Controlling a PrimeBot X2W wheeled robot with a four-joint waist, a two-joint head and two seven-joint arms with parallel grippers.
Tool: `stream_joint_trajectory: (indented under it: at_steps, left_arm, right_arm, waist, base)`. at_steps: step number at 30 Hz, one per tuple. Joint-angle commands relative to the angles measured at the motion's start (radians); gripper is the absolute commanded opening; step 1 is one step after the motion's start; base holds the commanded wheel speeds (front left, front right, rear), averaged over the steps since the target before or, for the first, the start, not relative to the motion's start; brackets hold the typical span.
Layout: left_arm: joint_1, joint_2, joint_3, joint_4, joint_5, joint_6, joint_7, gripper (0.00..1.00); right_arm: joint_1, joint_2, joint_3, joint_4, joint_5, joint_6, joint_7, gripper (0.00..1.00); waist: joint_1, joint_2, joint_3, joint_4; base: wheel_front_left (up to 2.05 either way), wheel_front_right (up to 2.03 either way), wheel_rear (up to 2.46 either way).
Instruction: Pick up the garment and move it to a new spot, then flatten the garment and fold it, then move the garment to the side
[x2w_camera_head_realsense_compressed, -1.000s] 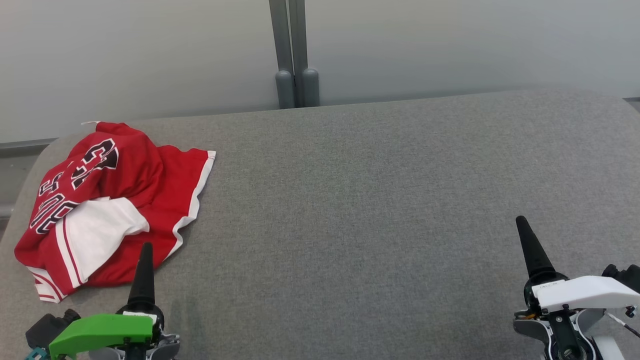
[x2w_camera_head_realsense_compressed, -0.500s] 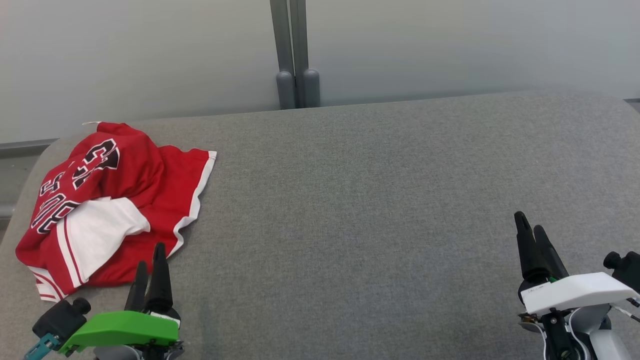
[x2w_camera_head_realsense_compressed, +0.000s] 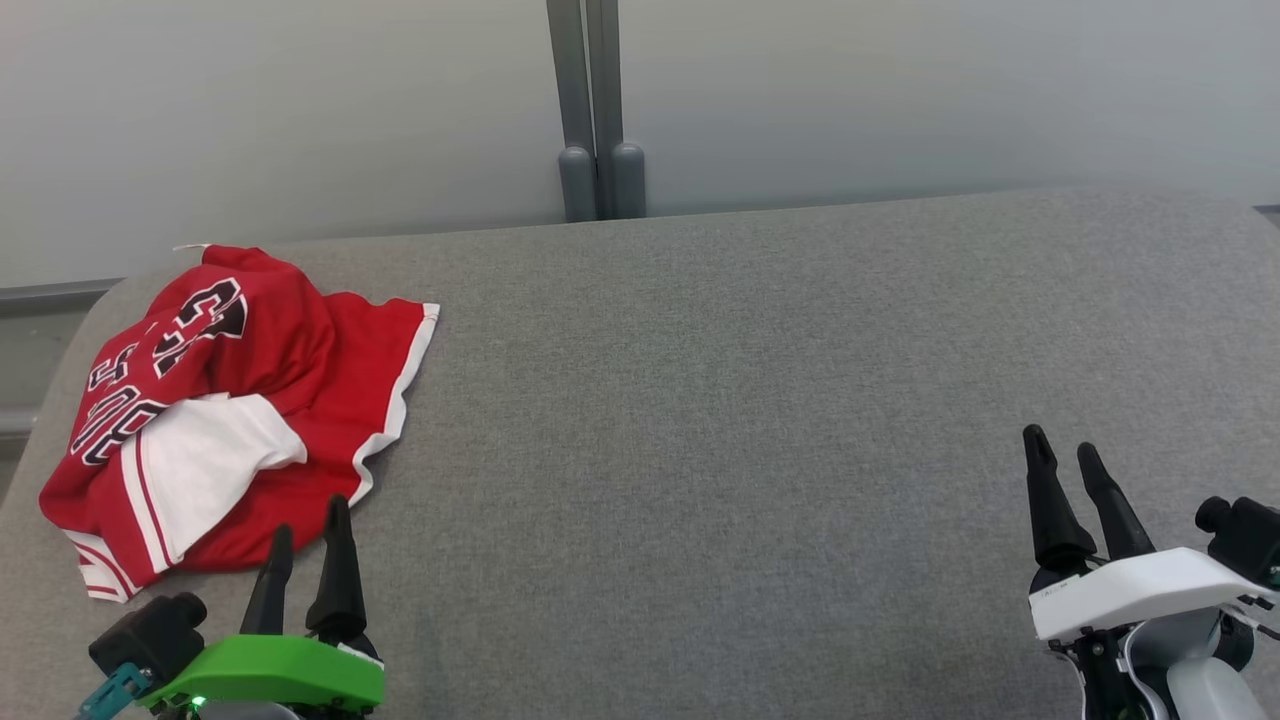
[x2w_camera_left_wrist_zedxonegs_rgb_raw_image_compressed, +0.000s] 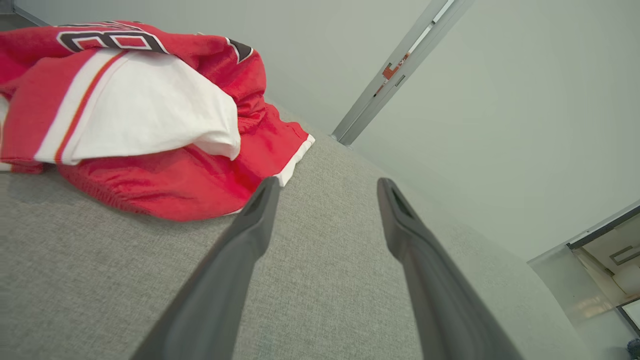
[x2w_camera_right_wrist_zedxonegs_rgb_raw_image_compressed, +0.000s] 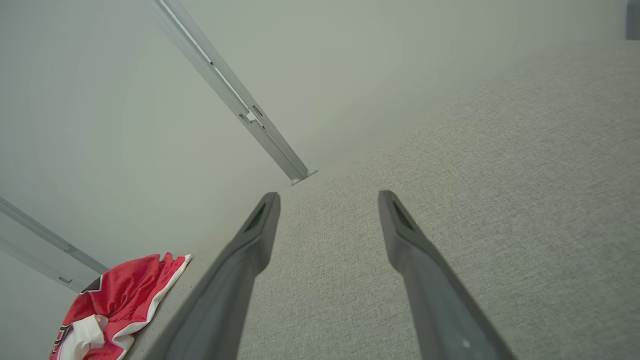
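Crumpled red sports jersey (x2w_camera_head_realsense_compressed: 230, 410) of finely pitted knit, with white trim, a smooth white panel and black-and-white numerals, heaped at the far left corner of a grey woven-fabric surface (x2w_camera_head_realsense_compressed: 700, 400). Matt, even weave there, with rounded corners. Behind it, a smooth pale wall panel (x2w_camera_head_realsense_compressed: 900, 90) split by a slim grey metal post (x2w_camera_head_realsense_compressed: 597, 110) ending in two rounded feet.

Left gripper (x2w_camera_head_realsense_compressed: 312, 520), green-shelled, just short of the jersey's near hem. Two long dark tapered fingers parted by a moderate gap, nothing between them. Right gripper (x2w_camera_head_realsense_compressed: 1058, 443), white-shelled, at the lower right and well apart from the jersey, fingers likewise spread and holding nothing.

From the left wrist view, close detail of the jersey (x2w_camera_left_wrist_zedxonegs_rgb_raw_image_compressed: 150, 110): white panel folded softly over puffed red cloth, a thin red stripe along a white band, white-edged hem right by one fingertip of the left gripper (x2w_camera_left_wrist_zedxonegs_rgb_raw_image_compressed: 327, 182). Touching or not, hard to tell.

From the right wrist view, the jersey (x2w_camera_right_wrist_zedxonegs_rgb_raw_image_compressed: 125, 295) small and distant at the lower left. Bare grey weave beneath the parted fingers of the right gripper (x2w_camera_right_wrist_zedxonegs_rgb_raw_image_compressed: 328, 196).
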Motion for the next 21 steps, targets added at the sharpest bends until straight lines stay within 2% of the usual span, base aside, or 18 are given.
stream_joint_trajectory:
  at_steps: [1,21]
  left_arm:
    - [-0.001,0.013,-0.003,-0.016,0.042,0.005,-0.012,1.0]
    - [0.034,0.029,-0.021,-0.005,0.274,0.027,-0.067,1.0]
  right_arm:
    - [0.001,-0.009,0.004,-0.009,-0.033,0.0,-0.012,1.0]
    - [0.026,-0.011,-0.001,0.017,-0.253,0.001,-0.068,1.0]
  waist:
    - [0.0,0.0,-0.001,0.0]
    - [0.0,0.0,0.0,0.008]
  base:
    - [0.0,0.0,0.0]
    - [0.0,0.0,0.0]
